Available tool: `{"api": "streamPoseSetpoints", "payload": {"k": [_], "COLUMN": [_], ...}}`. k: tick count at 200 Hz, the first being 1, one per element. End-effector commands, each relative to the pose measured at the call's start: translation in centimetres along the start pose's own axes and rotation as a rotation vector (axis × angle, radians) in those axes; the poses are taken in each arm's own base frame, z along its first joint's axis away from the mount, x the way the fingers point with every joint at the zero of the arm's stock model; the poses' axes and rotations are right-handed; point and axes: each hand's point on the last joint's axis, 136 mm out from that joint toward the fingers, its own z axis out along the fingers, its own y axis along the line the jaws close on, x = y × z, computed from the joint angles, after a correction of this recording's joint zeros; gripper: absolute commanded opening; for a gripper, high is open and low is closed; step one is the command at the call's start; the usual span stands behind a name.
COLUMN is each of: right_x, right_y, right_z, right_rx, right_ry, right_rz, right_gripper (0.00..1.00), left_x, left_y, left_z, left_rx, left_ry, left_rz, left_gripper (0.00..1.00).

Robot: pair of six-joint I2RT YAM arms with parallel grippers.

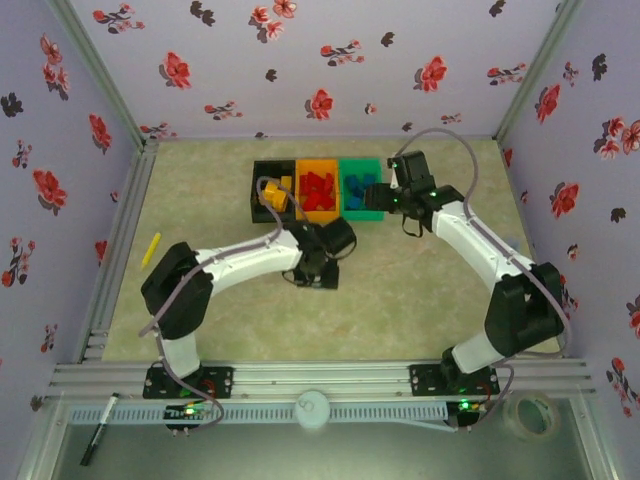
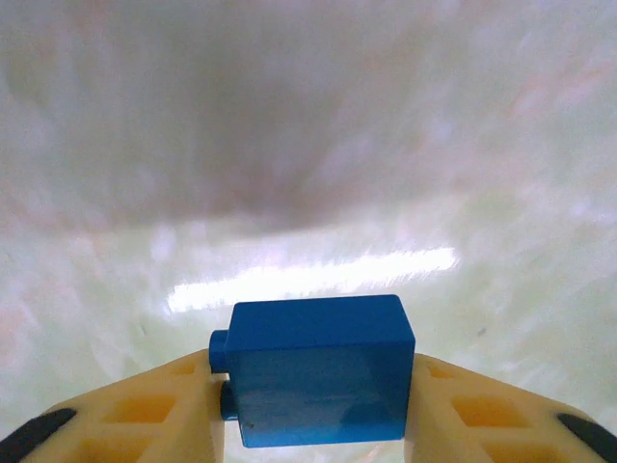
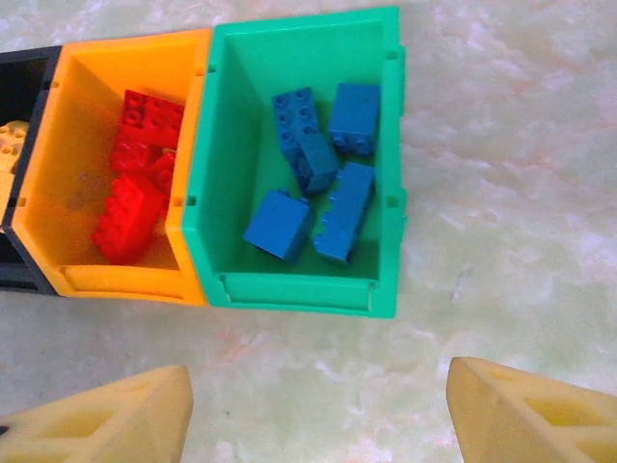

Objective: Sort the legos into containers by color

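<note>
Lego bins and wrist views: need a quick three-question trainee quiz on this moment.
1. True or false: the left fingers flank a red brick.
2. Which bin holds the blue bricks? A black, B orange, C green.
3. What colour are the bricks in the orange bin?

Key:
1. False; it is a blue brick.
2. C, the green bin.
3. Red; see the red bricks.
</note>
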Motion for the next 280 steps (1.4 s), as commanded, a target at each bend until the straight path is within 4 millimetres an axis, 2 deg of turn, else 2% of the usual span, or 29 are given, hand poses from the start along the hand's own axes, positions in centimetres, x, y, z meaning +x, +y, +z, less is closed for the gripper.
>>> {"api": "streamPoseSetpoints", "payload": {"k": [1,57,132,169,196,250,263,271,280], "right_x": [0.2,1.3,2.8,3.1,3.1,3.1,3.1,3.1,3.1], "right_y": [-1.6,-2.9,-3.3,-3.4,-3.3,-3.3,-3.2,-3.1,-3.1], "right_z": [-1.2,-2.5,-3.1,-3.2,-3.2,-3.0,-2.9,-2.7,-2.7], "right_rx": [0.043,0.068,0.068,0.065,0.061,0.062,0.058,0.055,0.052], "right_ry": [-0.025,-0.033,-0.024,-0.023,-0.021,-0.014,-0.011,-0.008,-0.008], "right_rz": [0.045,0.072,0.093,0.101,0.099,0.094,0.094,0.094,0.095], "right_gripper": [0.71,0.72,0.72,0.72,0.72,0.72,0.72,0.72,0.72], "left_x": [-4.0,-13.7,-24.7,-29.0,-31.2,-32.5,-32.6,-32.6,-32.6], "left_y": [0.6,-1.4,-5.0,-5.3,-5.7,-5.5,-5.7,-5.7,-5.8], "left_z": [-2.4,-3.8,-4.7,-3.8,-3.1,-1.9,-1.7,-1.6,-1.7], "left_rx": [-0.021,0.007,0.108,0.155,0.178,0.180,0.193,0.200,0.203], "left_ry": [-0.086,-0.243,-0.469,-0.574,-0.651,-0.667,-0.662,-0.660,-0.660], "left_rz": [0.100,0.141,0.164,0.124,0.136,0.143,0.150,0.152,0.156], "left_gripper": [0.43,0.41,0.40,0.41,0.41,0.43,0.55,0.70,0.77]}}
